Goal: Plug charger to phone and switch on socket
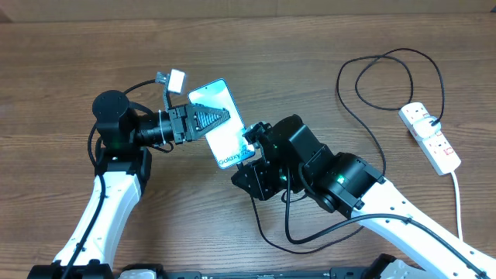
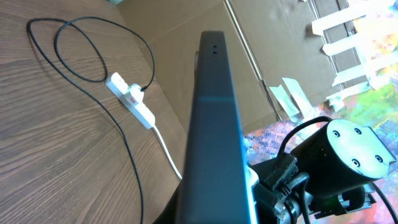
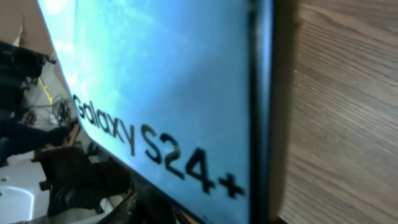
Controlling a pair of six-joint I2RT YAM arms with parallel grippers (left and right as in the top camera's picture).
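Left gripper (image 1: pixel 215 118) pinches the phone (image 1: pixel 231 139) above mid-desk. Its long axis runs far-left to near-right, "S24+" end toward the right gripper (image 1: pixel 253 143). That one's fingers are hidden, so I cannot tell its state.

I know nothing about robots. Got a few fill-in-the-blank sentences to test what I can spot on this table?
1. The gripper clamped on the phone belongs to the robot's ___ arm.
2. The writing on the screen reads Galaxy ___.
3. The black charger cable loops across the table to the ___ socket.

Missing words: left; S24+; white.
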